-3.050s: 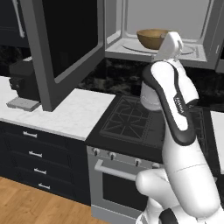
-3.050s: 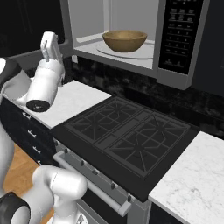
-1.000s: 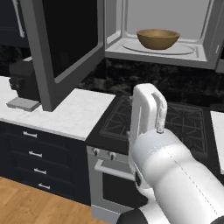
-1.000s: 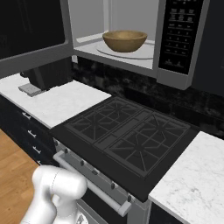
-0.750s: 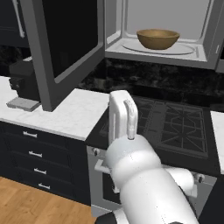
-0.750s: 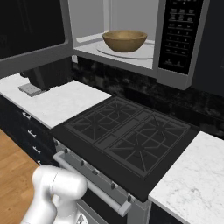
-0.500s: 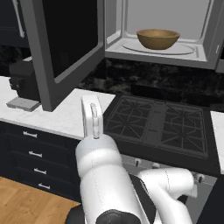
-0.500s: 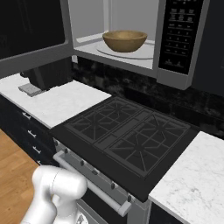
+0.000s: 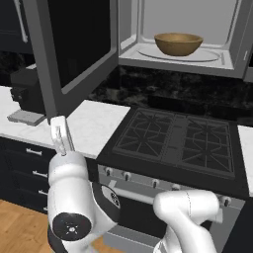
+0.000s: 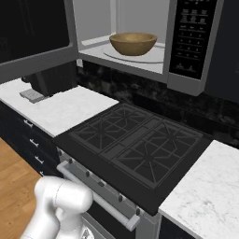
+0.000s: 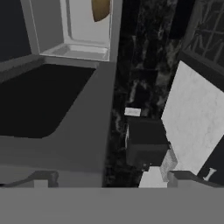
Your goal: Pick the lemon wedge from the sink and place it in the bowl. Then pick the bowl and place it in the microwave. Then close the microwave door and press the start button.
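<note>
The light-brown wooden bowl (image 9: 178,43) (image 10: 133,43) rests on the round glass plate inside the open microwave (image 9: 225,62) (image 10: 189,39). The lemon wedge is hidden from me, and the sink is out of view. The microwave door (image 9: 74,47) (image 10: 32,32) (image 11: 41,103) stands swung wide to the left. My gripper (image 9: 59,133) (image 11: 114,177) is low at the left, in front of the counter and below the door's outer edge. It is open, its two fingertips (image 11: 41,176) spread wide with nothing between them, facing the door's dark glass.
A black stove top (image 9: 175,141) (image 10: 140,144) lies under the microwave, with oven knobs and a bar handle below. A dark coffee machine (image 9: 27,91) (image 10: 49,79) (image 11: 146,142) stands on the white counter (image 9: 96,123) (image 10: 60,109) at the left. Dark drawers (image 9: 22,168) are underneath.
My arm has drawn back from the microwave and swung left across the stove to the counter below the open door. The bowl stays in the microwave, and the gripper remains open.
</note>
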